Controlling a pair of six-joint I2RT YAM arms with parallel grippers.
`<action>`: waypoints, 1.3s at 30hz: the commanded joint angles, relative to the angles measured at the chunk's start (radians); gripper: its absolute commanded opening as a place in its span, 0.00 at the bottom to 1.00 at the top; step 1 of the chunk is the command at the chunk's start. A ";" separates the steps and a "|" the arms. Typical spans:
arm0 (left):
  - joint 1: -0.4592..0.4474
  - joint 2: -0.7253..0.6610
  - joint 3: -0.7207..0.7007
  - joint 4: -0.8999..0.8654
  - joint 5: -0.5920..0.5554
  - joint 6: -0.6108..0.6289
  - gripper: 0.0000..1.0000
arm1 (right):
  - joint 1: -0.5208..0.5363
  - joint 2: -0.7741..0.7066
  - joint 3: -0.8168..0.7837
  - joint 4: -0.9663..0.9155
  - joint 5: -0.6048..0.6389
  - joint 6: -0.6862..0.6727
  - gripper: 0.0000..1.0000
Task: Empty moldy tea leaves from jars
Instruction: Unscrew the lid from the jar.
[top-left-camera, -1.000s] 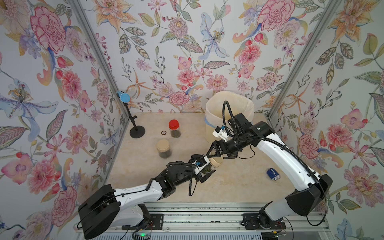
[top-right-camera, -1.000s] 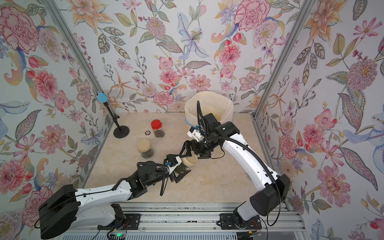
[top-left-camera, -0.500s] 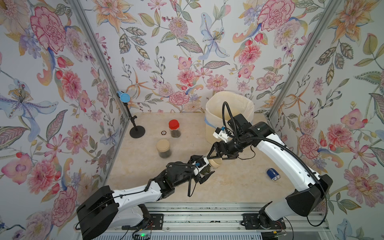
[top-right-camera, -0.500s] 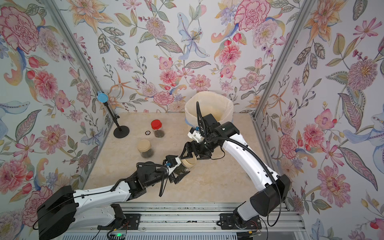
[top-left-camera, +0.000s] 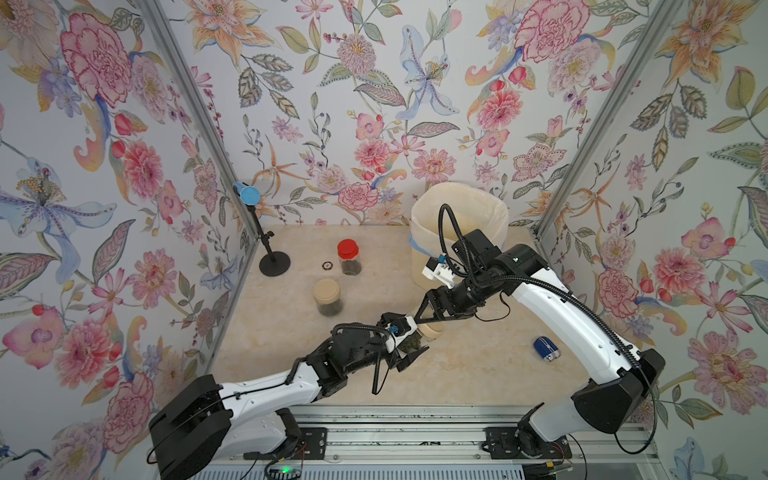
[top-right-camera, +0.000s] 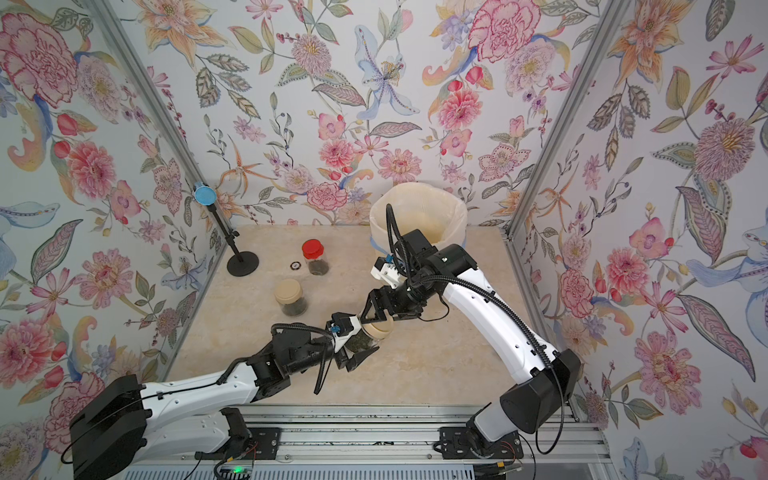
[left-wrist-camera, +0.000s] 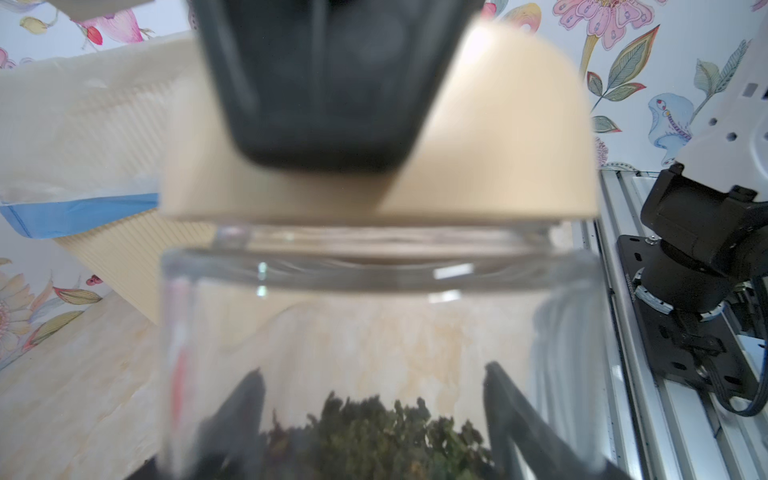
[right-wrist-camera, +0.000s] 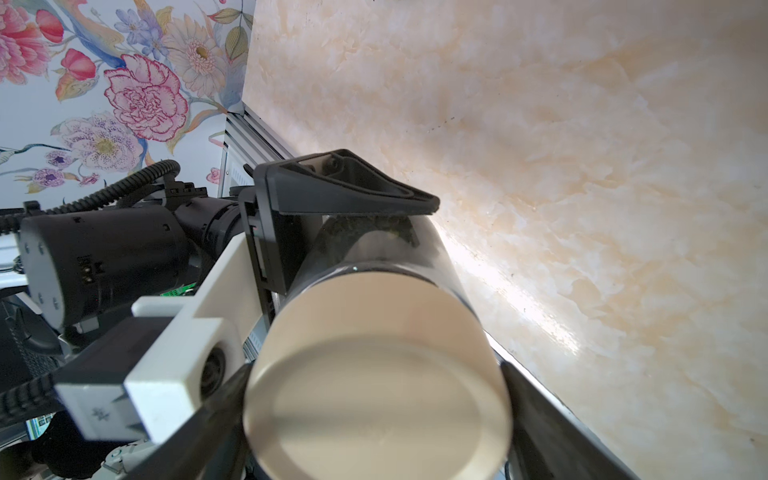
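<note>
On the table (top-left-camera: 478, 374), upright, 10 to 11 o'clock of centre: beige-lidded jar (top-left-camera: 327, 297), red-capped jar (top-left-camera: 349, 257). Left claw (top-left-camera: 409, 344): spread wide, pinching the third jar (top-left-camera: 416, 338) by its glass body, tilted above the table; tea leaves (left-wrist-camera: 374, 432) heaped inside. Right claw (top-left-camera: 432, 324): fingers pressed on its lid (top-left-camera: 432, 331), narrower than a second ago. Bin (top-left-camera: 457, 199): 1 o'clock. Arms otherwise unmoved.

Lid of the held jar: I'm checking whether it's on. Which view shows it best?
The right wrist view: the lid is large, close and face-on. The left wrist view shows only its blurred side; both top views show it small.
</note>
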 joint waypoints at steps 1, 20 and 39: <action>0.008 -0.088 0.014 0.088 0.092 -0.032 0.64 | 0.002 0.007 -0.007 0.021 -0.019 -0.103 0.79; 0.032 -0.186 0.003 0.035 0.145 -0.036 0.64 | -0.002 -0.104 -0.186 0.261 -0.120 -0.437 0.78; 0.032 -0.201 0.002 0.034 0.127 -0.027 0.65 | -0.133 -0.161 -0.209 0.259 -0.206 -0.429 0.79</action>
